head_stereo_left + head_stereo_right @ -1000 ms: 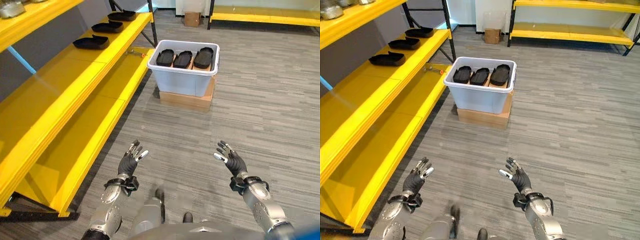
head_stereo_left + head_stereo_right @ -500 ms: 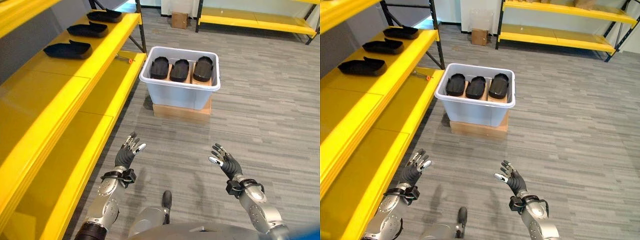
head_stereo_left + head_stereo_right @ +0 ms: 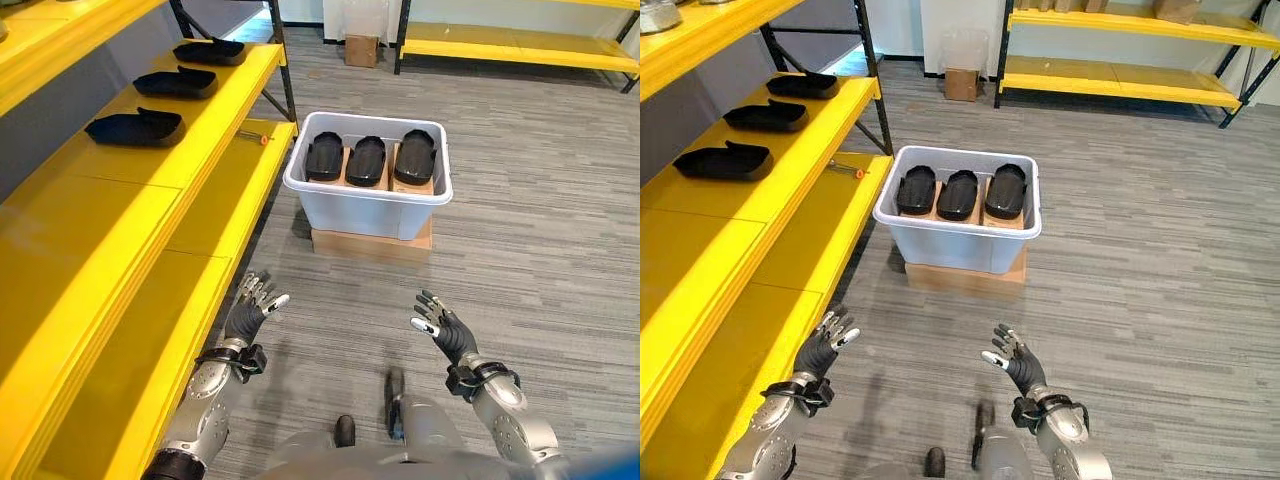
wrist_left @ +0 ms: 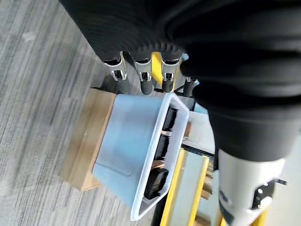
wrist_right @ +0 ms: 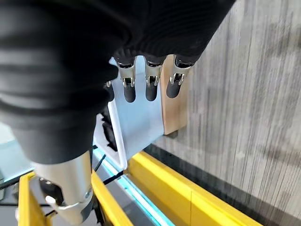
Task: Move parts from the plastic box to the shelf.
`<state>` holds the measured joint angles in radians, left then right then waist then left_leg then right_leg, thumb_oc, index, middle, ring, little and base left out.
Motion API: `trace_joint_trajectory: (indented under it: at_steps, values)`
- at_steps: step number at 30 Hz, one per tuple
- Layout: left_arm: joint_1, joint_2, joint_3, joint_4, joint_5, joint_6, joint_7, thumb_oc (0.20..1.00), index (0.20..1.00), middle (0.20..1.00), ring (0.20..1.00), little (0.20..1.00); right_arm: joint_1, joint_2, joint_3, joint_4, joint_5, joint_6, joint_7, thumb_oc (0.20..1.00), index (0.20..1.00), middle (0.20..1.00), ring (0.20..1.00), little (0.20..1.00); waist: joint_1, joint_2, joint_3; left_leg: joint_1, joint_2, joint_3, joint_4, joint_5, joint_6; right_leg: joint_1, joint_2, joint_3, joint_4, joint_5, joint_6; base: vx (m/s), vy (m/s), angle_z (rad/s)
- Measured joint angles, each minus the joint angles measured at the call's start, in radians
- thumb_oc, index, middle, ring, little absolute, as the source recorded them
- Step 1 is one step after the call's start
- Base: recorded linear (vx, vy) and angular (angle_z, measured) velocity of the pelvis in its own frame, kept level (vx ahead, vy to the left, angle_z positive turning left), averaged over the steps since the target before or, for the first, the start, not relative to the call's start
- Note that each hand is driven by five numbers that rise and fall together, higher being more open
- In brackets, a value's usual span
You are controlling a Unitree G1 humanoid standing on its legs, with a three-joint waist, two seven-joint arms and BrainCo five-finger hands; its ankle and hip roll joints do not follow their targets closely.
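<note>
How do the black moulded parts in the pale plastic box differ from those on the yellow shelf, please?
The black parts in the pale plastic box lie packed side by side, end-on to the robot; the black parts on the yellow shelf lie spaced apart in a row, crosswise. Both groups number three and look alike.

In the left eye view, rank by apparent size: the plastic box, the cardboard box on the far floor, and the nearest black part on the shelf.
1. plastic box
2. nearest black part on the shelf
3. cardboard box, though it stands farthest away, so its true size is unsure.
</note>
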<state>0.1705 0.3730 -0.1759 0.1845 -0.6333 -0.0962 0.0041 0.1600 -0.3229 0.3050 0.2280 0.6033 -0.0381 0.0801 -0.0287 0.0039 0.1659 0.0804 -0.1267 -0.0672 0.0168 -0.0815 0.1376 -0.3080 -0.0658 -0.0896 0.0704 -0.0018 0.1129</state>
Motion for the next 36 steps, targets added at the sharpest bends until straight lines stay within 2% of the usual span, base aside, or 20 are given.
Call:
trace_joint_trajectory:
  at_steps: [1, 4, 6, 7, 8, 9, 10, 12, 14, 15, 16, 17, 18, 19, 22, 25, 28, 30, 33, 36]
  values:
    - [-0.002, -0.002, 0.001, -0.001, 0.0, -0.001, 0.0, 1.0, 1.0, 1.0, 1.0, 1.0, -0.004, 0.002, -0.002, -0.005, 0.0, 0.0, 0.0, 1.0, 1.0, 1.0, 1.0, 1.0, -0.006, -0.016, -0.002, 0.001, -0.001, -0.001, 0.01, -0.01, 0.008, 0.015, -0.008, -0.003, -0.084, 0.024, 0.011, 0.17, -0.028, 0.23]
    - [0.019, -0.005, -0.004, 0.0, 0.007, -0.001, -0.006, 1.0, 1.0, 1.0, 1.0, 1.0, 0.004, 0.004, -0.002, -0.006, 0.0, 0.0, 0.0, 1.0, 1.0, 1.0, 1.0, 1.0, -0.021, -0.032, -0.008, 0.054, -0.006, -0.034, 0.004, -0.044, -0.021, 0.029, -0.039, -0.007, -0.083, 0.02, 0.025, 0.43, -0.133, 0.31]
    - [0.028, -0.051, -0.018, 0.003, 0.027, 0.001, -0.007, 1.0, 1.0, 1.0, 1.0, 1.0, 0.024, -0.005, -0.012, 0.003, 0.0, 0.005, -0.003, 1.0, 1.0, 1.0, 1.0, 1.0, -0.026, 0.0, -0.037, 0.096, 0.042, -0.069, 0.003, -0.103, -0.042, 0.041, -0.009, -0.02, -0.022, 0.095, -0.018, 0.44, -0.159, 0.48]
    - [0.024, -0.076, -0.035, -0.002, 0.028, 0.001, -0.008, 1.0, 1.0, 1.0, 1.0, 1.0, 0.021, -0.023, -0.012, 0.003, 0.001, 0.01, -0.002, 1.0, 1.0, 1.0, 1.0, 1.0, -0.036, 0.037, -0.06, 0.118, 0.094, -0.1, 0.004, -0.134, -0.065, 0.044, 0.029, -0.039, 0.023, 0.096, -0.022, 0.41, -0.152, 0.56]
    - [0.018, -0.08, -0.038, -0.003, 0.028, 0.001, -0.009, 1.0, 1.0, 1.0, 1.0, 1.0, 0.017, -0.029, -0.012, 0.0, 0.001, 0.01, -0.002, 1.0, 1.0, 1.0, 1.0, 1.0, -0.038, 0.044, -0.069, 0.128, 0.112, -0.108, 0.009, -0.139, -0.076, 0.051, 0.045, -0.046, 0.036, 0.097, -0.032, 0.47, -0.193, 0.48]
    - [0.002, -0.081, -0.038, -0.006, 0.027, 0.0, -0.01, 1.0, 1.0, 1.0, 1.0, 1.0, -0.002, -0.043, -0.013, -0.003, 0.001, 0.009, -0.002, 1.0, 1.0, 1.0, 1.0, 1.0, -0.034, 0.041, -0.073, 0.147, 0.128, -0.097, 0.033, -0.137, -0.102, 0.078, 0.071, -0.052, 0.052, 0.091, -0.117, 0.43, -0.177, 0.27]
    - [-0.007, -0.081, -0.037, -0.005, 0.027, 0.002, -0.007, 1.0, 1.0, 1.0, 1.0, 1.0, -0.018, -0.047, -0.019, -0.002, 0.001, 0.009, -0.003, 1.0, 1.0, 1.0, 1.0, 1.0, -0.035, 0.04, -0.075, 0.141, 0.144, -0.104, 0.075, -0.136, -0.114, 0.09, 0.076, -0.066, 0.062, 0.061, -0.136, 0.39, -0.157, 0.27]
    - [-0.012, -0.08, -0.038, -0.009, 0.027, 0.0, -0.007, 1.0, 1.0, 1.0, 1.0, 1.0, -0.029, -0.051, -0.038, -0.009, 0.003, -0.004, -0.005, 1.0, 1.0, 1.0, 1.0, 1.0, -0.037, 0.028, -0.096, 0.109, 0.149, -0.094, 0.213, -0.136, -0.164, 0.14, 0.093, -0.089, 0.06, 0.04, -0.183, 0.35, -0.151, 0.2]
    - [-0.017, -0.078, -0.037, -0.007, 0.026, 0.0, -0.006, 1.0, 1.0, 1.0, 1.0, 1.0, -0.04, -0.052, -0.037, -0.005, 0.004, -0.009, -0.005, 1.0, 1.0, 1.0, 1.0, 1.0, -0.035, 0.02, -0.098, 0.073, 0.156, -0.082, 0.346, -0.122, -0.193, 0.183, 0.111, -0.091, 0.046, 0.009, -0.188, 0.3, -0.152, 0.01]
    - [-0.02, -0.073, -0.038, -0.008, 0.025, 0.0, -0.006, 1.0, 1.0, 1.0, 1.0, 1.0, -0.043, -0.051, -0.03, -0.009, 0.007, -0.013, -0.005, 1.0, 1.0, 1.0, 1.0, 1.0, -0.036, 0.01, -0.098, 0.01, 0.154, -0.082, 0.497, -0.108, -0.231, 0.211, 0.118, -0.09, 0.028, 0.0, -0.207, 0.18, -0.135, -0.13]
    - [-0.009, -0.072, -0.038, -0.007, 0.024, -0.001, -0.005, 1.0, 1.0, 1.0, 1.0, 1.0, -0.044, -0.051, -0.023, -0.006, 0.011, -0.014, -0.005, 1.0, 1.0, 1.0, 1.0, 1.0, -0.025, 0.0, -0.097, -0.035, 0.146, -0.084, 0.574, -0.091, -0.242, 0.231, 0.128, -0.083, 0.026, -0.019, -0.216, 0.24, -0.18, 0.03]
    - [-0.024, -0.065, -0.046, -0.004, 0.023, 0.001, -0.006, 1.0, 1.0, 1.0, 1.0, 1.0, -0.032, -0.056, -0.024, -0.011, 0.013, -0.02, -0.005, 1.0, 1.0, 1.0, 1.0, 1.0, -0.032, -0.006, -0.093, -0.125, 0.138, -0.081, 0.757, -0.025, -0.275, 0.238, 0.13, -0.091, 0.019, -0.026, -0.245, 0.17, -0.108, -0.09]
    - [-0.02, -0.065, -0.047, -0.004, 0.021, 0.0, -0.005, 1.0, 1.0, 1.0, 1.0, 1.0, -0.03, -0.057, -0.021, -0.001, 0.013, -0.018, -0.007, 1.0, 1.0, 1.0, 1.0, 1.0, -0.025, -0.008, -0.086, -0.161, 0.141, -0.076, 0.819, -0.013, -0.275, 0.256, 0.134, -0.086, 0.013, -0.027, -0.247, 0.12, -0.06, 0.09]
    - [-0.024, -0.053, -0.046, -0.004, 0.019, 0.0, -0.005, 1.0, 1.0, 1.0, 1.0, 1.0, -0.021, -0.052, -0.014, 0.003, 0.013, -0.017, -0.012, 1.0, 1.0, 1.0, 1.0, 1.0, -0.015, -0.038, -0.07, -0.217, 0.141, -0.037, 0.851, -0.037, -0.234, 0.288, 0.131, -0.067, -0.013, -0.045, -0.267, 0.11, -0.029, -0.08]
    - [-0.014, -0.048, -0.048, -0.003, 0.017, 0.005, -0.004, 1.0, 1.0, 1.0, 1.0, 1.0, -0.015, -0.047, -0.021, -0.002, 0.014, -0.019, -0.026, 1.0, 1.0, 1.0, 1.0, 1.0, 0.001, -0.059, -0.052, -0.311, 0.135, 0.013, 0.781, -0.068, -0.208, 0.332, 0.124, -0.063, -0.042, -0.036, -0.26, 0.18, 0.026, -0.18]
    - [-0.007, -0.044, -0.044, -0.004, 0.017, 0.005, -0.003, 1.0, 1.0, 1.0, 1.0, 1.0, -0.007, -0.05, -0.022, -0.004, 0.014, -0.021, -0.032, 1.0, 1.0, 1.0, 1.0, 1.0, 0.014, -0.068, -0.039, -0.355, 0.147, 0.04, 0.479, -0.059, -0.184, 0.383, 0.122, -0.057, -0.072, -0.037, -0.248, 0.27, 0.113, -0.08]
    - [-0.005, -0.045, -0.041, 0.001, 0.018, 0.004, -0.002, 1.0, 1.0, 1.0, 1.0, 1.0, -0.012, -0.052, -0.023, 0.004, 0.013, -0.022, -0.037, 1.0, 1.0, 1.0, 1.0, 1.0, 0.025, -0.06, -0.032, -0.326, 0.189, 0.004, 0.138, 0.04, -0.197, 0.419, 0.128, -0.028, -0.096, -0.048, -0.218, 0.25, 0.15, -0.19]
    - [0.0, -0.044, -0.037, 0.004, 0.018, 0.004, -0.002, 1.0, 1.0, 1.0, 1.0, 1.0, -0.007, -0.052, -0.024, 0.006, 0.011, -0.022, -0.037, 1.0, 1.0, 1.0, 1.0, 1.0, 0.034, -0.042, -0.028, -0.301, 0.222, -0.044, 0.034, 0.094, -0.203, 0.452, 0.138, -0.006, -0.101, -0.063, -0.208, 0.23, 0.183, -0.34]
    - [0.004, -0.045, -0.039, 0.005, 0.018, 0.004, -0.001, 1.0, 1.0, 1.0, 1.0, 1.0, 0.008, -0.054, -0.029, 0.006, 0.011, -0.022, -0.037, 1.0, 1.0, 1.0, 1.0, 1.0, 0.023, -0.029, -0.029, -0.272, 0.239, -0.028, 0.041, 0.107, -0.194, 0.489, 0.128, 0.015, -0.112, -0.087, -0.186, 0.25, 0.226, -0.23]
    - [0.0, -0.042, -0.039, -0.001, 0.019, 0.003, -0.004, 1.0, 1.0, 1.0, 1.0, 1.0, 0.033, -0.049, -0.031, -0.005, 0.011, -0.021, -0.03, 1.0, 1.0, 1.0, 1.0, 1.0, 0.018, -0.024, -0.048, -0.214, 0.2, 0.039, 0.004, 0.206, -0.179, 0.503, 0.066, 0.039, -0.071, -0.15, -0.116, 0.21, 0.233, -0.19]
